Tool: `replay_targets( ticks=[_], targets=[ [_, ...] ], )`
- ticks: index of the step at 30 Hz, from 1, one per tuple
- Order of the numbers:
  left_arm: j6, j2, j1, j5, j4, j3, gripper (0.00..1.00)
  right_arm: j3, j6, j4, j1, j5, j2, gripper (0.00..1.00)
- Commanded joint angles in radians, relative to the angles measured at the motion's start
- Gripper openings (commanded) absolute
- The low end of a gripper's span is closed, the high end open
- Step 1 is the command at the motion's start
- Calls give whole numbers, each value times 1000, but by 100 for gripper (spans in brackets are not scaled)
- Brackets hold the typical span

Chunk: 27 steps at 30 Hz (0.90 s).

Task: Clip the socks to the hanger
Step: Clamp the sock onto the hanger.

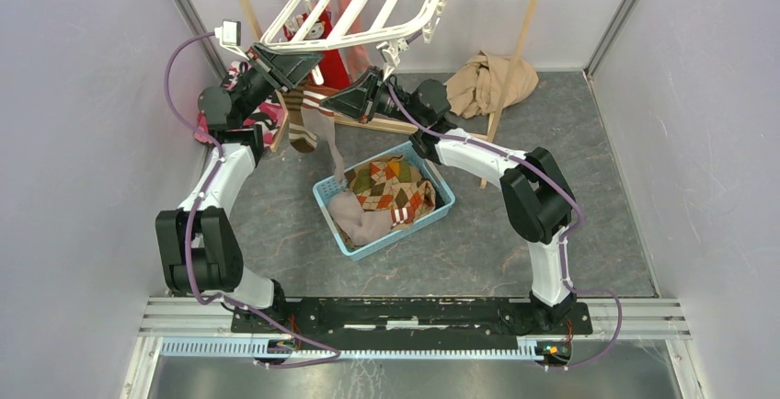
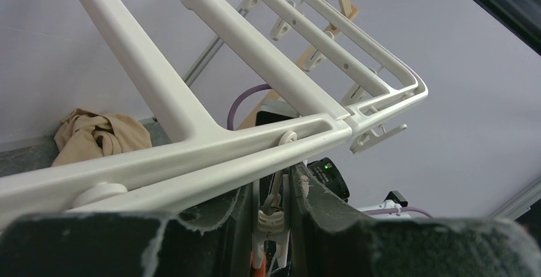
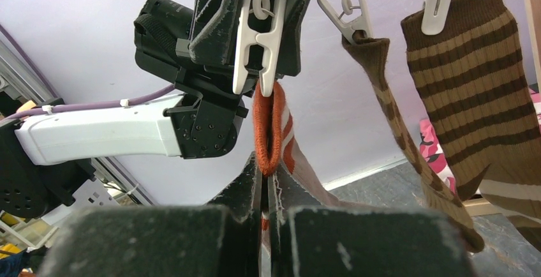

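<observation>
So the orange-cuffed sock (image 3: 268, 130) is up in the air under the hanger (image 2: 169, 85), at about 11 o'clock from the middle of the top view. The right gripper (image 3: 265, 184) has its fingers pressed together on the fabric just below the cuff, so the cuff stands up out of the pinch. The top of the cuff sits right at the lower tips of a white clip (image 3: 258, 34). I honestly can't tell whether it's between the tips or only touching them.

The left gripper (image 3: 255, 18) is squeezing that clip from both sides, with its pads clamped on the clip's upper legs. It reaches in from 9 o'clock, just under the hanger's near bar.

In the right wrist view, two brown-striped socks (image 3: 475, 98) hang from their own clips at 3 o'clock of the held sock. They sit near each other but apart.

Below all this, near the centre of the table (image 1: 276, 224), is a light blue basket (image 1: 395, 236). It holds an argyle sock (image 1: 391, 183) and a taupe sock (image 1: 354, 220).

A pink camouflage garment (image 3: 432, 149) lies at 9 to 10 o'clock by the left arm. A crumpled beige cloth (image 1: 492, 82) is at 1 o'clock, against a pole of the wooden rack (image 1: 524, 40).
</observation>
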Motion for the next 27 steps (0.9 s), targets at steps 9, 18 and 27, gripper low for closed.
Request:
replay_targets(
  ticks=[9, 18, 27],
  targets=[
    [64, 0, 2, 52, 20, 26, 22, 72, 29, 48, -5, 1, -38, 0],
    [65, -6, 2, 60, 22, 24, 22, 89, 57, 56, -18, 15, -25, 0],
    [75, -5, 3, 66, 14, 26, 22, 123, 71, 57, -23, 15, -14, 0]
  ],
)
